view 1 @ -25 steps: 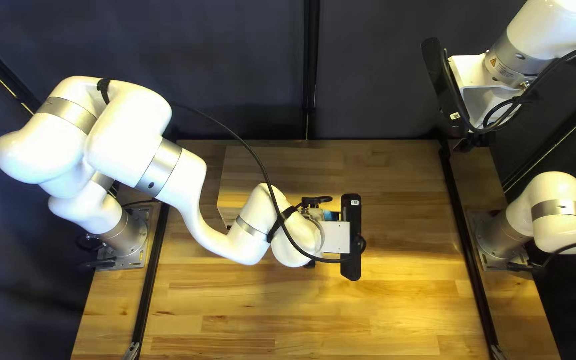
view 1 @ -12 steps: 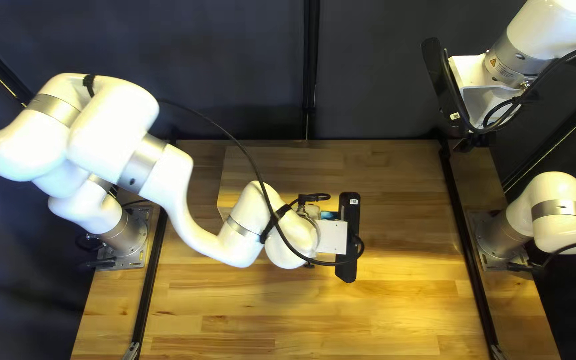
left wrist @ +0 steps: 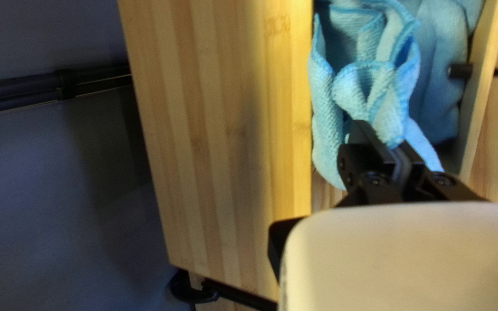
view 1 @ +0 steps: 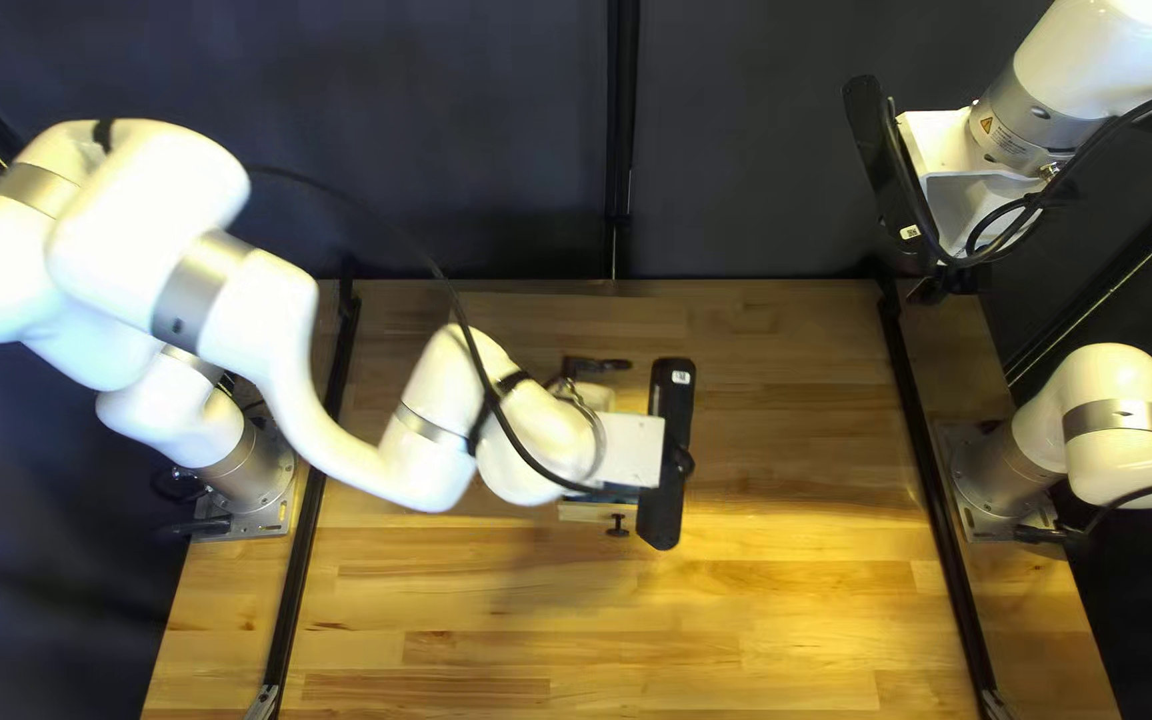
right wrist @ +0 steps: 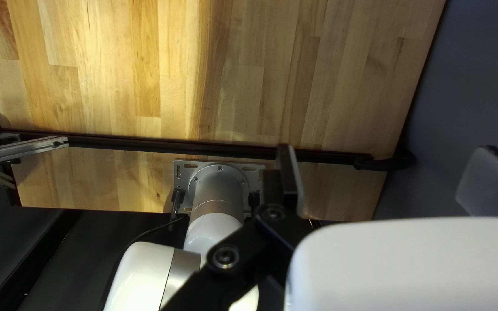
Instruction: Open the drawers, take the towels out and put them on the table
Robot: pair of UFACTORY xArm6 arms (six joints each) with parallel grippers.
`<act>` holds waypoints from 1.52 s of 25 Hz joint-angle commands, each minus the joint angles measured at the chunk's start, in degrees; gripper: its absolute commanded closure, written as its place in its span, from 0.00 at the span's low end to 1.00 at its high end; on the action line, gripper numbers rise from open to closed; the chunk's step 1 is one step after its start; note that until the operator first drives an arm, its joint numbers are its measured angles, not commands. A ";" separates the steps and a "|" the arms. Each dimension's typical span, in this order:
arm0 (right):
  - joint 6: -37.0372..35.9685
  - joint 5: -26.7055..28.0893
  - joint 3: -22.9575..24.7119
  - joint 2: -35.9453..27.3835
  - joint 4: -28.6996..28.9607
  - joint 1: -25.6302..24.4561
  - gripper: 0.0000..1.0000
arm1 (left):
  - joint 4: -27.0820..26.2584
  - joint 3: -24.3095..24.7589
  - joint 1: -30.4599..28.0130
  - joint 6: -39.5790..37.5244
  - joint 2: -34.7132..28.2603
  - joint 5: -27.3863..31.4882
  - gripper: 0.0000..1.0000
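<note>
- Left gripper (left wrist: pixel 398 149) is pinching a fold of the blue towel (left wrist: pixel 361 86), with its jaws pressed onto the cloth from both sides.
- Towel is bunching up ahead of the fingers. Most of it is sitting in the open drawer (left wrist: pixel 477 99), between the drawer front and the cabinet (left wrist: pixel 223 129). It is not lying on the table (view 1: pixel 536 620) yet.
- Change over the last second: the left arm (view 1: pixel 336 420) is swinging its wrist leftward and slightly toward the far edge in the top left view, and its elbow is swinging outward away from its base.
- After that shift, the drawer front and its knob (view 1: pixel 618 527) are showing clear of the wrist. The blue patch seen beside the wrist earlier is mostly hiding under it.
- I am reading this as grasp done and extraction under way: the towel is being drawn out of the drawer, not re-gripped.
- Right gripper (right wrist: pixel 387 181) is sitting high at the right side with jaws spread wide, holding nothing and looking down at its own base.
- Task status, my call: one drawer is open and one towel is in hand but not delivered. I am not seeing any other drawers from here.
- The next move is probably calling for a lift clear of the drawer wall, then a carry to bare table. The risk is the loose tail snagging on the drawer edge.
</note>
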 commanded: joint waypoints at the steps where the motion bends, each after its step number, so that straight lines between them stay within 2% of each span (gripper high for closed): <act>1: 0.00 0.00 0.00 0.00 0.00 0.00 0.00 | -2.61 -1.35 0.22 3.26 -2.23 3.23 1.00; 10: 0.00 0.00 0.00 0.00 0.00 0.00 0.00 | -5.58 -5.62 -0.40 7.10 -3.60 9.29 1.00; 17: 0.00 0.00 0.00 0.00 0.00 0.00 0.00 | -6.36 -11.04 -0.81 9.98 -4.44 15.91 1.00; 23: 0.00 0.00 0.00 0.00 0.00 0.00 0.00 | -6.48 -12.72 -3.38 9.05 -6.10 20.53 1.00; 31: 0.00 0.00 0.00 0.00 0.00 0.00 0.00 | -8.65 -7.17 -12.02 1.66 -11.45 26.80 1.00; 38: 0.00 0.00 0.00 0.00 0.00 0.00 0.00 | -11.16 -2.03 -18.77 -8.47 -13.11 28.37 1.00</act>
